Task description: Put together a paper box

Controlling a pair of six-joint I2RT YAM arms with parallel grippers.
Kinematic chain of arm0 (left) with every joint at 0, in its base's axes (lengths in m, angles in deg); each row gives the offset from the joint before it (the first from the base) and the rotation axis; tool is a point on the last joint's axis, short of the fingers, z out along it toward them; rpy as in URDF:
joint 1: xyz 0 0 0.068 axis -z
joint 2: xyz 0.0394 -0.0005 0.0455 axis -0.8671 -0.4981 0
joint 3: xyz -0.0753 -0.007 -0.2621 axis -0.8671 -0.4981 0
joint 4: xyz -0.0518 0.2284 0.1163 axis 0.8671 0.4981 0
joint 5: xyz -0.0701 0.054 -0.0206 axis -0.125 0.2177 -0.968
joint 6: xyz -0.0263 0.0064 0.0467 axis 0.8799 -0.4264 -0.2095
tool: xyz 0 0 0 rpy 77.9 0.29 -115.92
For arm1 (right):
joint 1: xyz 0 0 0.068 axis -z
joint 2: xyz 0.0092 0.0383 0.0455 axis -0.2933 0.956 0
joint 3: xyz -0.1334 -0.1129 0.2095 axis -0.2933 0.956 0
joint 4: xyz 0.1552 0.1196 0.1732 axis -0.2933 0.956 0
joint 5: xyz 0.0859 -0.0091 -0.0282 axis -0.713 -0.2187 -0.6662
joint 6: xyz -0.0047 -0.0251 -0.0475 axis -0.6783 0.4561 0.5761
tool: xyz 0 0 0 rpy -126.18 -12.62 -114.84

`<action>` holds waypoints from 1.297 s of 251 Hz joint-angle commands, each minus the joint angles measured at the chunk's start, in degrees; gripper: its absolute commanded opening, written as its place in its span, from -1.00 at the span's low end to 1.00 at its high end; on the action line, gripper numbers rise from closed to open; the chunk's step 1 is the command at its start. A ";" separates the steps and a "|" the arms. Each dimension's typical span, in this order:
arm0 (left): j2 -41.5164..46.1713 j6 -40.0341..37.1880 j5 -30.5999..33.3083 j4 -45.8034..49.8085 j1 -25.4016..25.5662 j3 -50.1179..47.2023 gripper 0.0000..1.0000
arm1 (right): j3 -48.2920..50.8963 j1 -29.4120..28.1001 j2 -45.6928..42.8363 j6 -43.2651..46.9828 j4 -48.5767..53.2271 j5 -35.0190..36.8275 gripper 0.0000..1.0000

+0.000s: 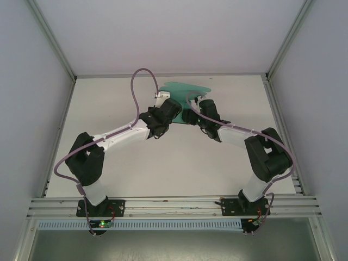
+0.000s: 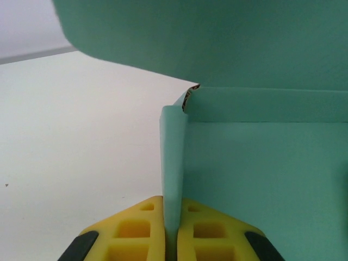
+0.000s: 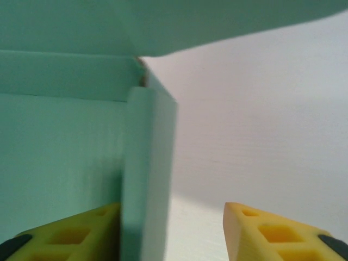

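Note:
The paper box (image 1: 185,87) is teal-green card, partly folded, at the back middle of the table. Both grippers meet at its near side. My left gripper (image 1: 167,106) is shut on an upright side flap (image 2: 174,163) of the box; the yellow fingers (image 2: 138,228) press the card from both sides. The box floor (image 2: 261,174) lies right of that flap, with a curved flap (image 2: 217,38) overhead. My right gripper (image 3: 173,209) is open. The box's other side wall (image 3: 149,174) stands against its left finger (image 3: 81,234), apart from its right finger (image 3: 261,228).
The white table (image 1: 179,163) stretches toward the arm bases. Aluminium rails (image 1: 174,204) run along the near edge, and grey enclosure walls (image 1: 32,109) stand close on both sides and behind the box.

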 commanded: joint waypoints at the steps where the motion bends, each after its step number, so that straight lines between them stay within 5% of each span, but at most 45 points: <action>1: 2.10 0.43 1.21 1.31 0.46 0.33 -1.00 | 1.79 -0.14 -5.04 -0.88 -4.94 -3.75 0.15; 55: 1.48 0.62 1.82 1.54 0.43 0.30 -1.00 | 5.39 0.80 -10.63 -2.25 -1.75 0.40 0.56; 113: 2.05 0.42 1.80 1.05 0.40 0.00 -1.00 | 6.10 3.26 -9.42 -4.28 2.60 -2.64 0.29; 156: 1.77 0.35 0.97 1.01 0.45 0.19 -1.00 | 3.51 2.89 -4.79 -4.37 0.27 -7.46 0.27; 204: 1.64 0.42 1.17 0.85 0.52 0.35 -1.00 | 1.31 2.08 -0.73 -5.98 -1.82 -10.43 0.05; 240: 1.42 -0.07 1.25 0.66 0.45 0.74 -1.00 | 1.65 2.06 0.04 -7.26 0.15 -6.26 -0.63; 275: 1.57 -0.71 1.41 0.52 0.45 0.78 -1.00 | -0.23 1.64 -0.79 -5.30 8.44 1.78 -0.96; 325: 1.47 -1.93 -1.30 -0.55 0.50 0.79 -1.00 | -3.18 -0.37 -0.11 -2.61 14.76 11.23 -1.00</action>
